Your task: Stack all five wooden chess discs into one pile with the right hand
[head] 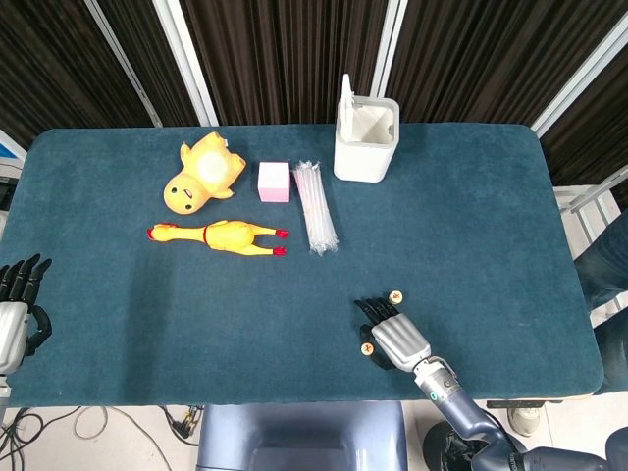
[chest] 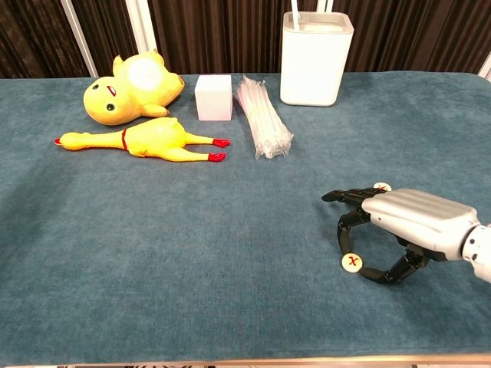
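Observation:
Two wooden discs show. One with a red mark (chest: 351, 262) lies flat on the blue cloth, also seen from the head camera as disc (head: 365, 345). My right hand (chest: 406, 222) arches palm-down over the table just right of it, one finger above it and the thumb tip at its edge; the disc is not lifted. The second disc (chest: 381, 187) lies just beyond the fingers, at the far side of the right hand (head: 397, 339) as disc (head: 396, 295). Further discs may lie hidden under the palm. My left hand (head: 15, 314) rests at the table's left edge, fingers spread, holding nothing.
A rubber chicken (chest: 146, 140), a yellow duck toy (chest: 130, 84), a pink-white cube (chest: 213, 97), a bundle of wrapped straws (chest: 262, 116) and a white bin (chest: 316, 57) stand across the far half. The table's front edge (chest: 307, 359) runs close below my right hand.

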`<state>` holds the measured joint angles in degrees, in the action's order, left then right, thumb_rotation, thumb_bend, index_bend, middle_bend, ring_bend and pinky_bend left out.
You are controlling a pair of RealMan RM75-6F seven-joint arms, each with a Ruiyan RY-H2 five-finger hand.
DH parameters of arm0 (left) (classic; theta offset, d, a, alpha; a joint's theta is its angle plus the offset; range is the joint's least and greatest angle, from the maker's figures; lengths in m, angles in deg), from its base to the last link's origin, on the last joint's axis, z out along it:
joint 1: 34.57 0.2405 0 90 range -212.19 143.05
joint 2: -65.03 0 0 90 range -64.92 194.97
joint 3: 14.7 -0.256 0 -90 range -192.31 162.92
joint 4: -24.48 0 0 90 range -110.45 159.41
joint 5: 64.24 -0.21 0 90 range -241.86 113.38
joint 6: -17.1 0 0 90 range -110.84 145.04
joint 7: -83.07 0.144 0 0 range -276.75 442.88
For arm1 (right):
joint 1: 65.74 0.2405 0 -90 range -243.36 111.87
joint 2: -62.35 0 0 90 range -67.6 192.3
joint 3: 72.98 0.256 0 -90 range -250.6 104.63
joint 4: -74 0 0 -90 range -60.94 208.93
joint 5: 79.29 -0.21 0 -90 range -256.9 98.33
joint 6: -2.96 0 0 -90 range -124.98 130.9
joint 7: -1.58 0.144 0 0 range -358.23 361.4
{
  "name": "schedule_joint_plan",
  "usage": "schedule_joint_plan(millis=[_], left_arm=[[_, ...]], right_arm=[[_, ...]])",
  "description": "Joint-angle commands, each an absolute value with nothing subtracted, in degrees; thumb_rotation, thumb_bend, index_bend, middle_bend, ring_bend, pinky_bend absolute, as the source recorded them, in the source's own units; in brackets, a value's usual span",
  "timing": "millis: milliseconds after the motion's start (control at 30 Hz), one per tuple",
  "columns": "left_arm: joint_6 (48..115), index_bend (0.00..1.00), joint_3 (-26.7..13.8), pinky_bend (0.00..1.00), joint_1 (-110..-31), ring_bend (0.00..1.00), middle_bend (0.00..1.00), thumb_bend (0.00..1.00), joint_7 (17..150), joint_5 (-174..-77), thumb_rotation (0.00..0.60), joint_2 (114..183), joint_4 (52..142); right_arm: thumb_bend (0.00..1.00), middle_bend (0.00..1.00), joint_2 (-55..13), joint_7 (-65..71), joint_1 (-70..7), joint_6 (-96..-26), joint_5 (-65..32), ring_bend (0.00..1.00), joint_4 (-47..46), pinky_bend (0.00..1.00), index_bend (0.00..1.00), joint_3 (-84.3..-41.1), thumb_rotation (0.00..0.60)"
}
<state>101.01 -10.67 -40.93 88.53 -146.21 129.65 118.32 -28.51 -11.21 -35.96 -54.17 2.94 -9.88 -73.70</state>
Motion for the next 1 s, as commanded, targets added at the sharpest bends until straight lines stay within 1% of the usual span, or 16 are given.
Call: schedule_joint_plan(millis=[33,633,900,1000], left_arm=[[101.02,0.07,-10.67,0.06,-40.92,0.0,0.0,0.82,88.54,-146.21,0.6,129.65,118.34],[100.96,0.07,-10.71,0.06,-40.91,0.0,0.0,0.82,88.36,-146.25,0.6,129.52,118.42],[100.92,0.07,-10.73,0.06,-40.92,0.0,0.0,0.82,88.24,-146.29,0.6,129.47,118.42],[100.94,0.07,-10.73,0.06,-40.91,0.0,0.0,0.82,88.23,-146.31,0.6,129.48,118.42]], right_arm=[[0.39,0.0,-28.5,-11.2,-35.96,-54.1,2.87,0.0,-9.93,0.09,0.5,-73.67,0.6],[0.39,0.0,-27.43,-11.46,-35.81,-54.03,2.73,0.0,-11.35,0.09,0.53,-73.33,0.6],[0.39,0.0,-23.86,-11.52,-35.04,-53.45,1.55,0.0,-15.12,0.09,0.53,-71.86,0.6],[0.39,0.0,-21.56,-11.74,-34.46,-53.16,0.36,0.0,-17.16,0.09,0.53,-70.48,0.6]])
